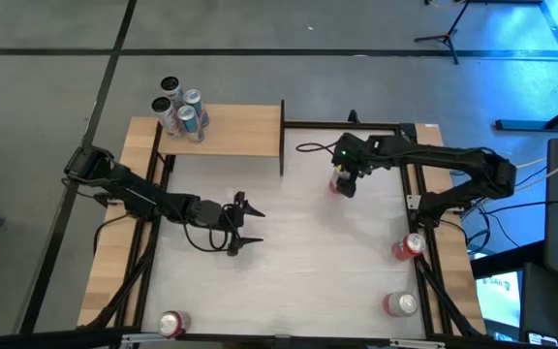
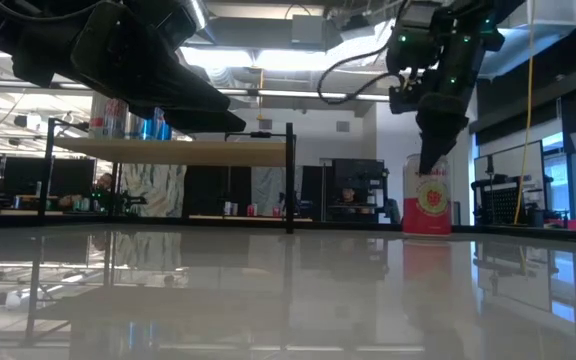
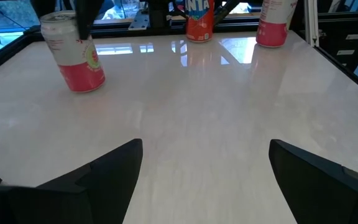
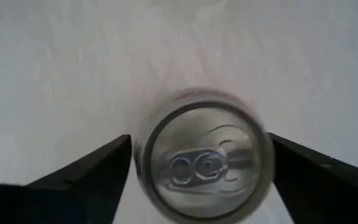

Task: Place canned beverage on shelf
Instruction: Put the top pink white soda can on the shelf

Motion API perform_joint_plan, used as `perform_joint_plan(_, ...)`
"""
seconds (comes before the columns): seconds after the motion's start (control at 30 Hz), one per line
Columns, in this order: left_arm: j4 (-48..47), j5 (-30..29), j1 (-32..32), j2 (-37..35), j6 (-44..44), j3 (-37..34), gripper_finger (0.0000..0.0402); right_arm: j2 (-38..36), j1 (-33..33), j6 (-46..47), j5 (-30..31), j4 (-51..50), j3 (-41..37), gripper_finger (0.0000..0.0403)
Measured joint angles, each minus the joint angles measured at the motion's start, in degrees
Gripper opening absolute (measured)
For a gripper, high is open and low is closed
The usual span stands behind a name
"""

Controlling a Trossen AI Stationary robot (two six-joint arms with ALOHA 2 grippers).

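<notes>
A red and white can [image 2: 428,205] stands upright on the white tabletop at the far right; it also shows in the high view [image 1: 338,186] and the left wrist view [image 3: 73,56]. My right gripper [image 4: 201,146] is open above it, pointing down, with one finger on either side of the can's silver top [image 4: 204,165]. My left gripper [image 1: 245,223] is open and empty over the table's left middle. The tan wooden shelf [image 1: 235,131] with its black edge stands at the far left and carries several cans [image 1: 182,109].
Other red cans stand at the right edge [image 1: 408,245], the near right [image 1: 401,304] and the near left [image 1: 171,323]. A black upright post [image 1: 282,145] marks the shelf's right end. The middle of the tabletop [image 1: 298,262] is bare.
</notes>
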Motion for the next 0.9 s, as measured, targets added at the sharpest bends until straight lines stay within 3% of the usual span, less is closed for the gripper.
perform_joint_plan(0.17, 0.0, 0.0, 0.0, 0.0, 0.0, 0.0, 0.0341, 0.3, 0.0, 0.2, -0.8, -1.0, 0.1, 0.0394)
perform_joint_plan(0.9, 0.0, 0.0, 0.0, 0.0, 0.0, 0.0, 0.0341, 0.0, 0.0, 0.2, 0.7, 1.9, -1.2, 0.0292)
